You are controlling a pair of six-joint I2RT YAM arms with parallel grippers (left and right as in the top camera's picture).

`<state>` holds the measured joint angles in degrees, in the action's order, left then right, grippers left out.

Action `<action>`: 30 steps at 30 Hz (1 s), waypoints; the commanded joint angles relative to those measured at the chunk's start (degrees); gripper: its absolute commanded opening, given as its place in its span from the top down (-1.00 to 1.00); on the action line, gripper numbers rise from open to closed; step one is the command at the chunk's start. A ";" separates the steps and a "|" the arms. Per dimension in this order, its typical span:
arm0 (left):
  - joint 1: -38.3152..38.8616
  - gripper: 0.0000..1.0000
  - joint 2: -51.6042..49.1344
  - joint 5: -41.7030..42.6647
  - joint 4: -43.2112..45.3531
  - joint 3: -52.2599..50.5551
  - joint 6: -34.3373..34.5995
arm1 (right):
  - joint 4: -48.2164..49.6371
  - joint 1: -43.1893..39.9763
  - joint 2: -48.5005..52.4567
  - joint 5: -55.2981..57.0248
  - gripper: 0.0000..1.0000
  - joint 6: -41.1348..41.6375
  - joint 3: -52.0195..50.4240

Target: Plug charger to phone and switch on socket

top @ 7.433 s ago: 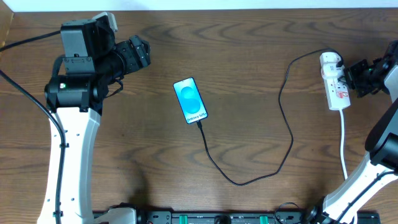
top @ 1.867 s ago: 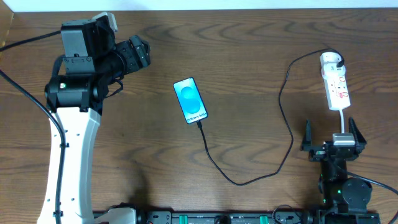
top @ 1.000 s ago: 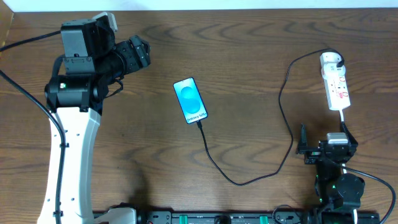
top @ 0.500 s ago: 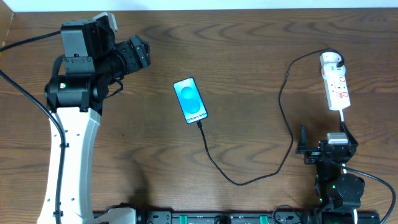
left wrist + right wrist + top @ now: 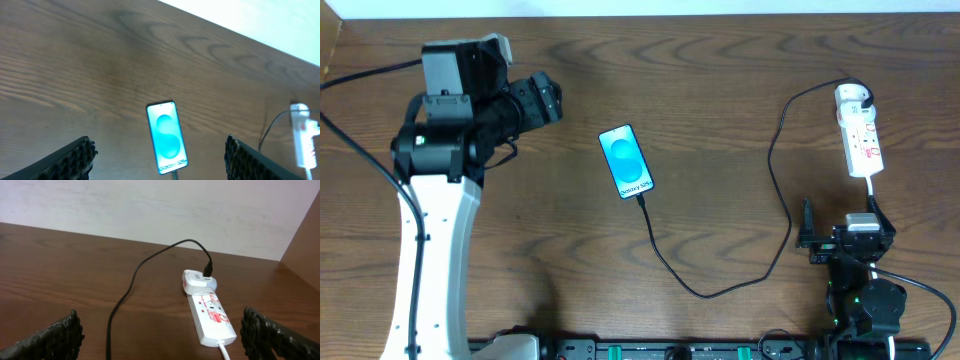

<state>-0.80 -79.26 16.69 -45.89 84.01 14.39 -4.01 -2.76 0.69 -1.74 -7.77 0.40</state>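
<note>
- Phone lay flat mid-worktop, screen lit.
- Charger tip met the phone's near end; the cable looped to the socket in the far right corner.
- Left gripper had jaws apart, empty, at far left.
- Right gripper had jaws wide apart, empty, at the near right corner.

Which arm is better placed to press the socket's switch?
Right. The right gripper, open, sits near the socket, facing it; the left gripper is across the table, beyond the phone.

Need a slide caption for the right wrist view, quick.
Open right gripper faces the socket, with the charger plugged into its far end and trailing across the wooden table.
</note>
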 commanded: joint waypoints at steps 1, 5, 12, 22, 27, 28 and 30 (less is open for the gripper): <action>-0.04 -0.69 6.88 -0.87 0.59 -3.96 -8.72 | -0.22 0.61 -0.35 -0.15 -0.99 0.90 -0.09; -0.04 -0.69 14.03 -0.66 4.96 -11.85 -15.89 | -0.22 0.61 -0.35 -0.15 -0.99 0.90 -0.09; -0.04 -0.69 25.75 3.41 15.78 -27.58 -23.69 | -0.22 0.61 -0.35 -0.13 -0.98 0.90 -0.09; -0.04 -0.69 41.99 4.90 34.56 -49.79 -25.33 | -0.22 0.61 -0.35 -0.13 -0.99 0.87 -0.09; -0.04 -0.70 50.12 4.70 39.89 -58.34 -25.33 | -0.22 0.61 -0.35 -0.13 -0.99 0.90 -0.09; -0.04 -0.69 51.78 4.70 41.00 -60.06 -25.33 | -0.22 0.61 -0.35 -0.13 -0.98 0.87 -0.09; -0.04 -0.70 54.84 4.70 42.88 -63.21 -25.33 | -0.22 0.61 -0.35 -0.13 -0.99 0.90 -0.09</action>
<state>-0.80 -28.25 20.91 -4.78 24.40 -10.20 -3.99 -2.76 0.69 -1.72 -7.75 0.40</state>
